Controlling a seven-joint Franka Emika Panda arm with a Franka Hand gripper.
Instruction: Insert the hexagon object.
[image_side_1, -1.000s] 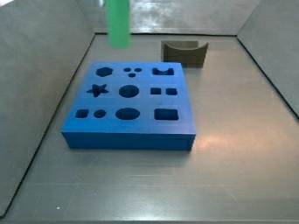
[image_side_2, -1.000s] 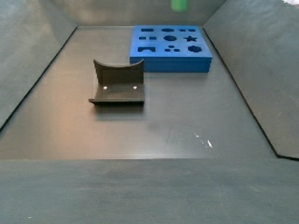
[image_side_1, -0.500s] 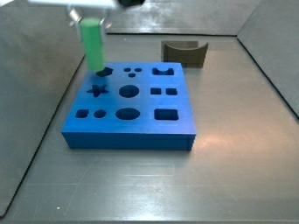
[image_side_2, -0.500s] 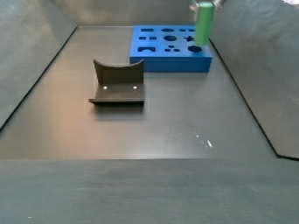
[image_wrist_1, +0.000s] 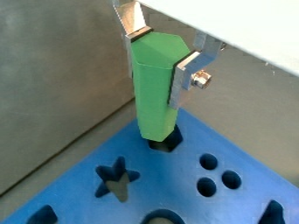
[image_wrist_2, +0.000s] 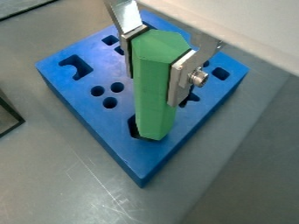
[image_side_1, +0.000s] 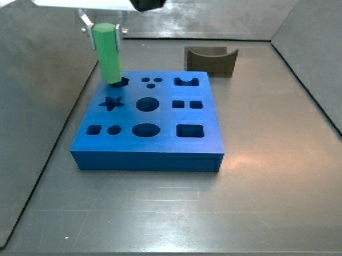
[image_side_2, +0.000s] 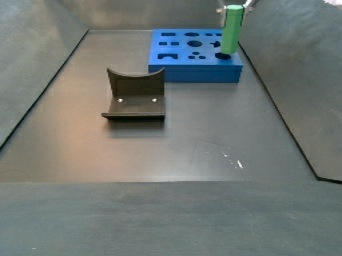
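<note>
tool (image_wrist_1: 160, 52) pointing down, fingers clamped

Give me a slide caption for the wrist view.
Claw gripping the green hexagon peg, its lower end at a corner hole of the blue block.

Dark grey notched block (image_side_2: 134, 96) on floor.

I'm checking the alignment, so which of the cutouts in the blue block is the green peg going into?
The hexagonal corner hole of the blue block, next to the star cutout. The gripper holds the hexagon object upright with its lower end at that hole; the others stand empty.
</note>
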